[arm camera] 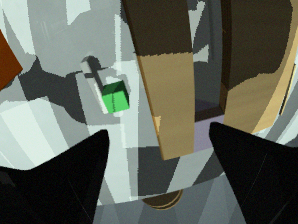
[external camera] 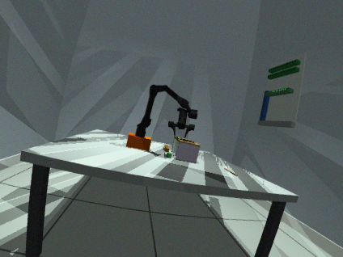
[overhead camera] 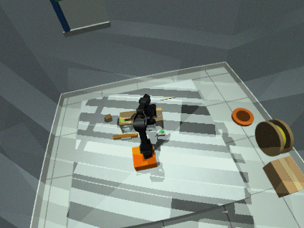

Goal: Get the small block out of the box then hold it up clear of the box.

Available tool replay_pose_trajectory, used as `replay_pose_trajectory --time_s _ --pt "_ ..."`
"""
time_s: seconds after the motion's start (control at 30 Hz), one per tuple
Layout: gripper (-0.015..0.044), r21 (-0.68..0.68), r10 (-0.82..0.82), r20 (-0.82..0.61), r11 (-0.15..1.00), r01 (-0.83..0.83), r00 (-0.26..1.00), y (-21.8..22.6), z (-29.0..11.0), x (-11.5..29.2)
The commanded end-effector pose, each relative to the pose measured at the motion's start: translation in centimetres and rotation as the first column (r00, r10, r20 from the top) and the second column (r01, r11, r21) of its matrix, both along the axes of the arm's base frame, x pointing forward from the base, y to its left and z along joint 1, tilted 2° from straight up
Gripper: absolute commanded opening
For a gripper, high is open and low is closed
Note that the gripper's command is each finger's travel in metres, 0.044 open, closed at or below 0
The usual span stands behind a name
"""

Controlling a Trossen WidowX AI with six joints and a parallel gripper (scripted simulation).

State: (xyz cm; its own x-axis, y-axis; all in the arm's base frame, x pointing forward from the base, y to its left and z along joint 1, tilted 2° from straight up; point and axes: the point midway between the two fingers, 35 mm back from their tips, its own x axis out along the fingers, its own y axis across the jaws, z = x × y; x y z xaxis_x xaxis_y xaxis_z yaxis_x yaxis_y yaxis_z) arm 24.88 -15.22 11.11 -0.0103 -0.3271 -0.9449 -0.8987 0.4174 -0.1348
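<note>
The small green block (overhead camera: 162,132) (external camera: 169,154) (arm camera: 115,98) lies on the table top (overhead camera: 201,168) just outside one end of the box. The box (overhead camera: 125,115) (external camera: 187,150) (arm camera: 169,103) has a tan top, a pale purple end wall and a dark inside. My gripper (external camera: 181,131) (arm camera: 160,132) is open and holds nothing. It hangs over that end of the box, above the block and a little to one side of it. In the wrist view the block sits above and slightly right of my left finger's tip. The arm hides much of the box in the overhead view.
The arm's orange base (overhead camera: 144,158) (external camera: 138,141) stands near the box. A small brown cube (overhead camera: 108,117), an orange-brown bar (overhead camera: 125,136) and a thin stick (overhead camera: 167,98) (external camera: 230,171) lie on the table. A disc (overhead camera: 242,116), a spool (overhead camera: 274,137) and a carton (overhead camera: 285,175) lie past the right edge.
</note>
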Motion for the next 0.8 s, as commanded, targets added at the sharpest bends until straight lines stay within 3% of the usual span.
replay_pose_trajectory --time_s 0.0,0.17,0.27,0.37,0.5,0.77 --pt "0.0285 0.049 -0.331 0.135 0.943 0.328 0.934 -0.9 0.1 -0.7" --pt "0.0285 0.227 -0.761 0.277 0.646 0.729 0.587 -2.1 0.4 -1.3" --pt "0.0285 0.34 -0.886 0.285 0.45 0.826 0.365 -2.5 0.6 -1.4" --pt "0.0285 0.438 -0.967 0.247 0.169 0.883 0.062 -2.7 0.5 -2.0" --pt "0.0285 0.54 -0.924 0.138 -0.232 0.809 -0.356 -3.0 0.5 -2.7" --pt "0.0285 0.581 -0.672 -0.041 -0.618 0.53 -0.739 -3.3 0.5 -3.5"
